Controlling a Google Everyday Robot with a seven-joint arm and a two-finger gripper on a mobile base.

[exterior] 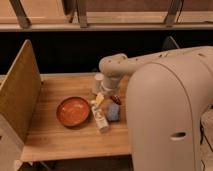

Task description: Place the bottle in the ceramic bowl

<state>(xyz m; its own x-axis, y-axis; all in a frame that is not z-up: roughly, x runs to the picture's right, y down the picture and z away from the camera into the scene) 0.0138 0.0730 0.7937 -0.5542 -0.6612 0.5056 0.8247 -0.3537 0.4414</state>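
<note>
The slim pale cream bottle (101, 118) lies on the wooden table (60, 135), just right of the orange-red ceramic bowl (73, 111). The bowl holds nothing. My white arm reaches in from the right, and the gripper (103, 96) hangs above the bottle's far end, between the white paper cup and the bottle. The arm hides much of the gripper.
A white paper cup (98, 82) stands behind the gripper. A small blue-grey square object (113, 112) lies right of the bottle, with a dark red item (116, 99) behind it. A tan panel (19, 90) walls the table's left side. My white body (170, 115) fills the right.
</note>
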